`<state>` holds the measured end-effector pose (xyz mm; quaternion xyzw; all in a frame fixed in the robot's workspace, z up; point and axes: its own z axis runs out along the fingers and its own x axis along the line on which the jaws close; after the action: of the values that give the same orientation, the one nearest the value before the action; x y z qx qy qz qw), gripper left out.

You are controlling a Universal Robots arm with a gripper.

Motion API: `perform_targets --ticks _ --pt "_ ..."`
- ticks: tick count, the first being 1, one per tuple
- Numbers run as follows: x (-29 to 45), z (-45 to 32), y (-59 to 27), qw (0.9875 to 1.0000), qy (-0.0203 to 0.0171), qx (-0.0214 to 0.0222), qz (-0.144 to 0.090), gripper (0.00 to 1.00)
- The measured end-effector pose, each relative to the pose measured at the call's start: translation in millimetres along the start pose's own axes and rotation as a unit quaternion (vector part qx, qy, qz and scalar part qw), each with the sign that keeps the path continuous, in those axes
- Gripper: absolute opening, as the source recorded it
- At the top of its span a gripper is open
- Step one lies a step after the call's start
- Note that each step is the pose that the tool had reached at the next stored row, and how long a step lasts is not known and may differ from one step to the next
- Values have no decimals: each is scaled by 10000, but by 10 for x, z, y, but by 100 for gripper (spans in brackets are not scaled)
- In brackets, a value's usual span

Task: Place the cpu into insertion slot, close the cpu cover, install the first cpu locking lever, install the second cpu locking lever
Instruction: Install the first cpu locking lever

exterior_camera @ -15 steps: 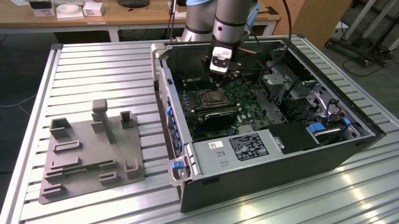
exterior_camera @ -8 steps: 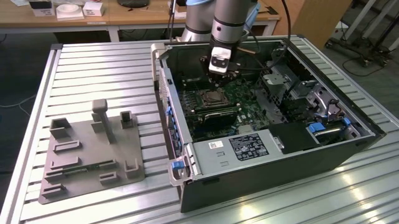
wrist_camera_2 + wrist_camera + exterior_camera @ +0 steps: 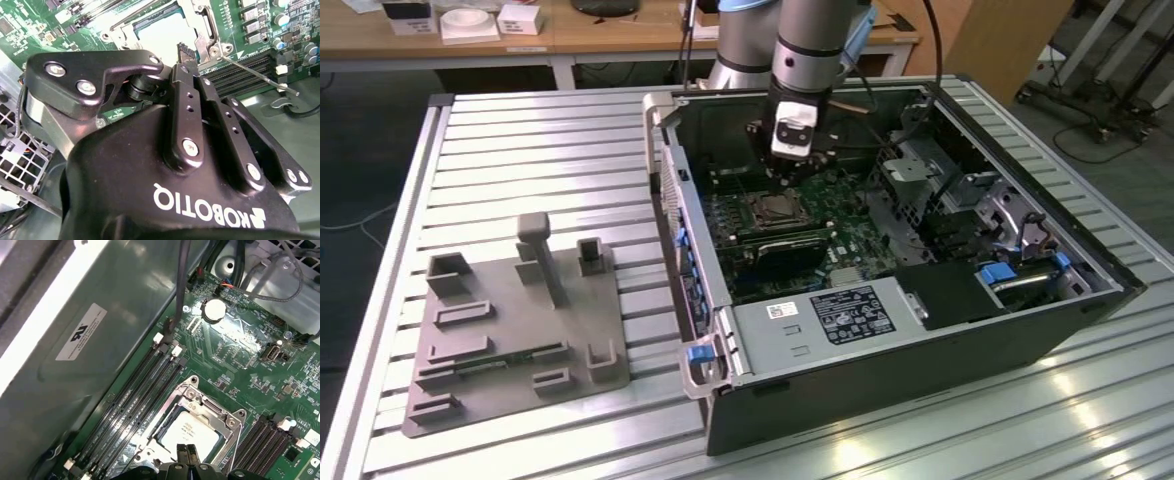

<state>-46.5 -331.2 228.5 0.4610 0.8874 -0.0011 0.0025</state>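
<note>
CPU [image 3: 189, 432]: one unit, seated in the insertion slot [image 3: 774, 211] on the green motherboard [image 3: 240, 355] inside the open computer case [image 3: 1067, 300]. It is a flat square chip with a dull silver-grey metal top that carries faint print, and it lies level.

CPU cover [image 3: 212, 412]: one silvery metal frame plate. In both wrist views it lies flat over the socket, and the chip's top shows through its cut-out centre.

Locking lever [image 3: 255, 72]: one thin metal rod is seen in the second wrist view. It runs out from the corner of the cover and over the neighbouring memory slots [image 3: 240, 67], with a bent end. Whether it is latched cannot be told.

Gripper [image 3: 188, 455]: one, black and two-fingered. In the first wrist view the fingertips are pressed together with nothing between them, poised just beside the edge of the cover. Contact cannot be confirmed.

Other items: two banks of long black memory slots, one on either side of the socket; one round coin cell [image 3: 215, 310]; one grey fixture plate [image 3: 507, 340] on the slatted metal table [image 3: 534, 150], well apart from the case on the exterior view's left.
</note>
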Motion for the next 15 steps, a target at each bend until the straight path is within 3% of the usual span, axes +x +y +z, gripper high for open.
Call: perform_targets --ticks 10,15 --pt "0 -89 1 9999 1 -3 -135 10" --pt "0 -89 1 9987 0 -4 -506 10"
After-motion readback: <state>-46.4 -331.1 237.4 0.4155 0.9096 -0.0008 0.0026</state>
